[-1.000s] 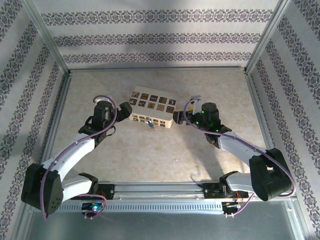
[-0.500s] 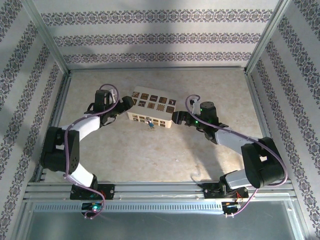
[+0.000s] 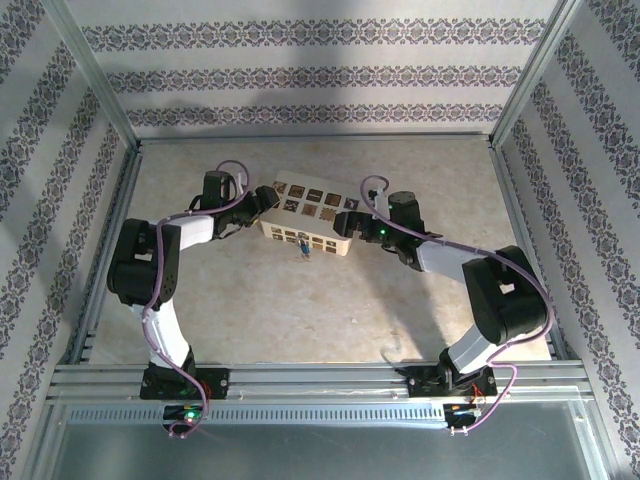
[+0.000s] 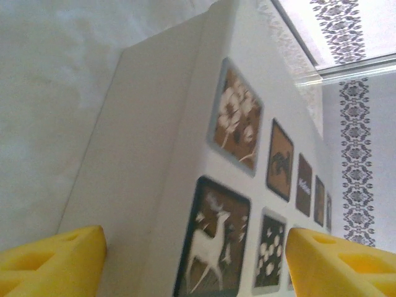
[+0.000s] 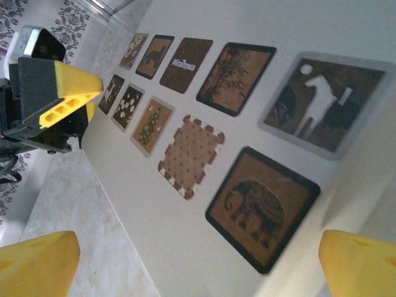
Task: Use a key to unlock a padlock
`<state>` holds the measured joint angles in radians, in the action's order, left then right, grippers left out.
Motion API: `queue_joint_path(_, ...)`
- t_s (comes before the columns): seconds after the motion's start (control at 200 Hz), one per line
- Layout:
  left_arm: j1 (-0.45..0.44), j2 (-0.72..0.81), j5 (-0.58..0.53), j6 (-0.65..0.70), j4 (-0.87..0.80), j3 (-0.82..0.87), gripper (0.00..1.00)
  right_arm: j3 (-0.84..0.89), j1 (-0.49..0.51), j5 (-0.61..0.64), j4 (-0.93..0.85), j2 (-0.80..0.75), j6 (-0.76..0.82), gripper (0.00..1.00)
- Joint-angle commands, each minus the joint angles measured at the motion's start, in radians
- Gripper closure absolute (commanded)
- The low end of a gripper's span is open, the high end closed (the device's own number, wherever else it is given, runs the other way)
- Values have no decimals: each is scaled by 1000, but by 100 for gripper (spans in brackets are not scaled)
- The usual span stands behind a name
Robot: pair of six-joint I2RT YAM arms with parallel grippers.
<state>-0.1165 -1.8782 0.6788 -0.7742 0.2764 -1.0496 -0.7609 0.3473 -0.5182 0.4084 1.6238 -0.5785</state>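
At box (image 3: 305,205) front, padlock (image 3: 302,246) pointing nearward

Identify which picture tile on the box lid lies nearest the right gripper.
The elephant tile: lowest in the right wrist view, closest to the jaws; the horse tile and dotted tile lie beyond it.

No legible text; white word on one brown tile (image 5: 186,64) of the box (image 5: 346,31), too blurred

A lab-style robot test cell: aluminium frame posts (image 3: 95,75) enclose a pale stone-look counter (image 3: 300,310), walled with printed panels (image 3: 320,75) (floral stripes, like wallpaper), a slotted mounting rail (image 3: 320,378) along its near edge.
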Motion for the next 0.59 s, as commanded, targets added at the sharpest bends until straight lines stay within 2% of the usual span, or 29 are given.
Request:
queue_joint_path(0.0, -5, -25, 37, 23, 9, -84, 24, -43, 20, -25, 48, 31, -23, 2)
queue_joint_path(0.1, -3, -24, 15, 62, -46, -120, 24, -46, 28, -12, 53, 41, -27, 2)
queue_joint_path(0.235, -1, 47, -74, 152, -147, -97, 23, -41, 37, -5, 62, 44, -32, 1)
queue_joint_path(0.42, 11, 224, -181, 234, -267, 12, 23, -32, 42, -2, 69, 44, -28, 1)
queue_joint_path(0.59, -6, 406, -190, 243, -348, 144, 23, -25, 42, 6, 68, 37, -21, 2)
